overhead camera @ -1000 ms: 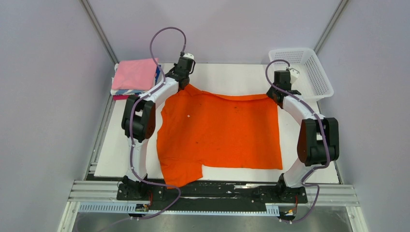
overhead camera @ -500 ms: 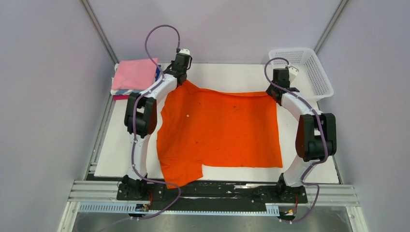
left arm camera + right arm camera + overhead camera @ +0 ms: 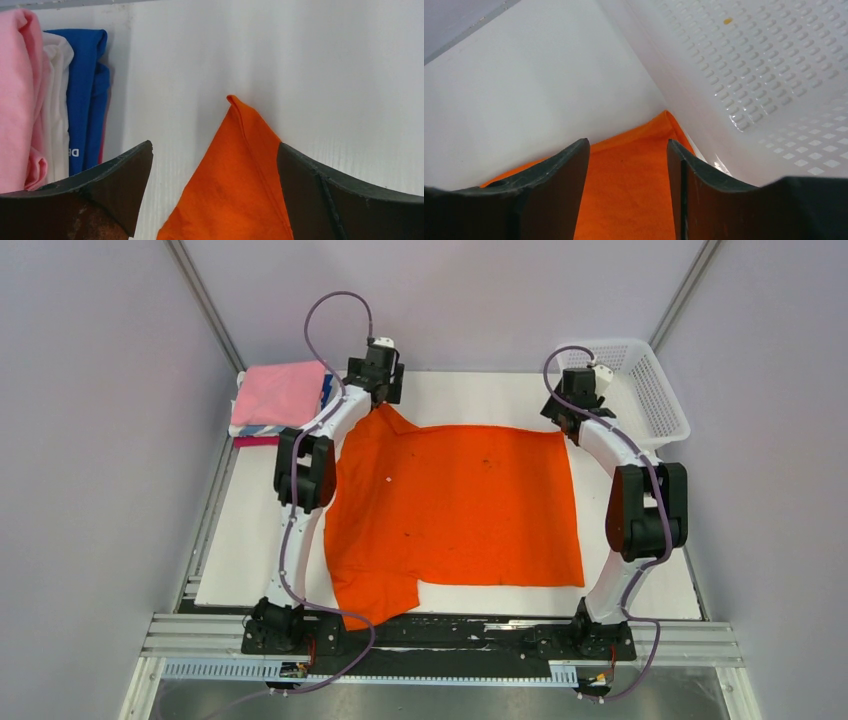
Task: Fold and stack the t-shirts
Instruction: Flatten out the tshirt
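Top external view: the orange t-shirt (image 3: 460, 505) lies spread flat on the white tabletop (image 3: 250, 540), with an arm's tip over each of its two far corners. The left pincer (image 3: 214, 150) is open, its fingers wide apart, and the shirt's pointed corner lies between them. Bare tabletop runs ahead of it, and the folded stack (image 3: 30, 100) of pink, white and blue shirts sits close on its left. The right pincer (image 3: 628, 145) also gapes, straddling the other corner. That corner's tip lies right by the mesh basket (image 3: 749, 65) wall, ahead and to the right of the pincer, and free tabletop lies to its left.
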